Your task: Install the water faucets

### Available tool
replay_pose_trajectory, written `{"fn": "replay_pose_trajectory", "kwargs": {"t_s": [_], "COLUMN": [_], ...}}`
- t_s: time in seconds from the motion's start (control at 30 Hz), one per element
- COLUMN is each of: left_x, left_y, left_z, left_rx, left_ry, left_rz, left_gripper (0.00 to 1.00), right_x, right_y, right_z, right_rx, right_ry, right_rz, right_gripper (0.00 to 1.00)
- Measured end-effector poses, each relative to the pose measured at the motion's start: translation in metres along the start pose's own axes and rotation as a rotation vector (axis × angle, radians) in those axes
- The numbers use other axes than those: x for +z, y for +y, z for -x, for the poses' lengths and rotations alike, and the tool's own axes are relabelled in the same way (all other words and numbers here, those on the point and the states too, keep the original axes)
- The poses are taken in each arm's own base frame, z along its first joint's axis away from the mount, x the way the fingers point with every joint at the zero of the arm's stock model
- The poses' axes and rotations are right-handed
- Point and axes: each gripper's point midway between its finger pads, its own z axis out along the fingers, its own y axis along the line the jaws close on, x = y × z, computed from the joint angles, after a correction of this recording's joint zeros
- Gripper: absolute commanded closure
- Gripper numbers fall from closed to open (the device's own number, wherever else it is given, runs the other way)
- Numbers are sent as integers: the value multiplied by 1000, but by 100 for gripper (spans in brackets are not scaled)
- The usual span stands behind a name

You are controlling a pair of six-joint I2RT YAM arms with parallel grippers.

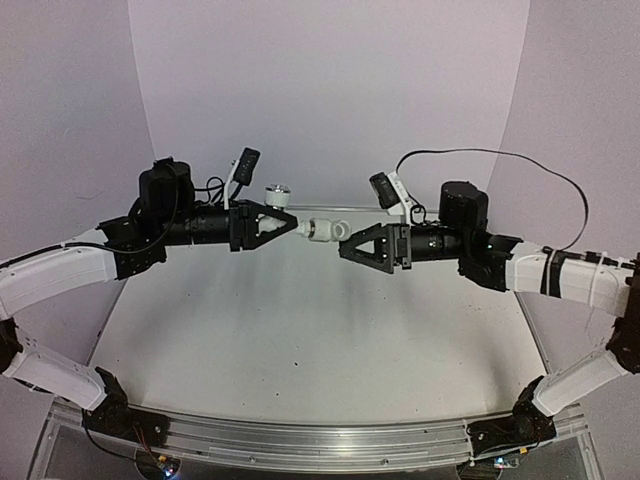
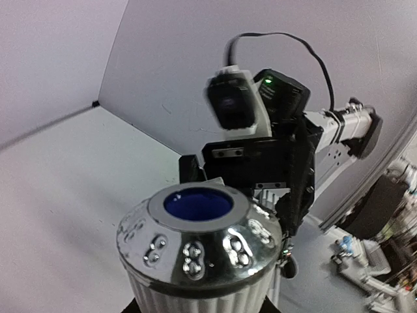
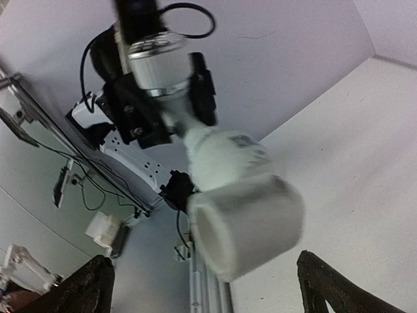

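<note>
My left gripper point(image 1: 285, 222) is shut on a white faucet point(image 1: 322, 229) and holds it in the air above the back of the table. The faucet's chrome-capped knob point(image 1: 277, 192) sticks up beside the fingers, and its white elbow end points right. In the left wrist view the knob point(image 2: 199, 244), ribbed white with a blue centre, fills the foreground and hides my fingers. My right gripper point(image 1: 347, 250) is open, its tips just right of and below the elbow end. In the right wrist view the white socket end point(image 3: 251, 222) hangs between my spread fingertips point(image 3: 91, 280), not touching them.
The white table point(image 1: 300, 340) lies below both arms, with purple-white walls at the back and sides. An aluminium rail point(image 1: 300, 440) runs along the near edge. The right arm's wrist camera point(image 2: 231, 104) faces the left one. A black cable point(image 1: 500, 155) loops over the right arm.
</note>
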Motion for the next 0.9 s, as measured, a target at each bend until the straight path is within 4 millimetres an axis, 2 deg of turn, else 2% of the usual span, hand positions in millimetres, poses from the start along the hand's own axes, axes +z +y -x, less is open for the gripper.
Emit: {"fn": "replay_pose_trajectory", "kwargs": {"t_s": [0.1, 0.27, 0.43, 0.57, 0.63, 0.73, 0.77, 0.8, 0.83, 0.9], "left_x": [10, 13, 12, 12, 12, 12, 12, 12, 12, 12], "left_y": [9, 14, 3, 0, 1, -1, -1, -1, -2, 1], "left_z": [-15, -35, -36, -40, -44, -44, -42, -42, -42, -43], "left_rx": [-249, -480, -556, -584, -607, -625, -626, -626, -628, -630], "left_ry": [23, 56, 82, 90, 97, 100, 97, 97, 96, 93], "left_rz": [-9, -18, -73, -92, -89, -95, -100, -101, -101, -91], "left_gripper": [100, 100, 100, 100, 100, 100, 100, 100, 100, 100], "right_x": [-12, -8, 5, 6, 6, 8, 9, 10, 14, 17], "right_y": [7, -9, -19, -30, -29, -28, -28, -28, -31, -30], "right_z": [-3, -25, -30, -21, -16, -13, -14, -15, -19, -22], "right_rx": [-186, -326, -380, -391, -395, -396, -386, -381, -361, -345], "right_ry": [6, 68, 65, 27, 7, -6, -3, -2, 10, 19], "right_rz": [-42, -103, -147, -223, -228, -211, -200, -196, -177, -154], "right_gripper": [2, 2, 2, 4, 8, 24, 24, 39, 48, 59]}}
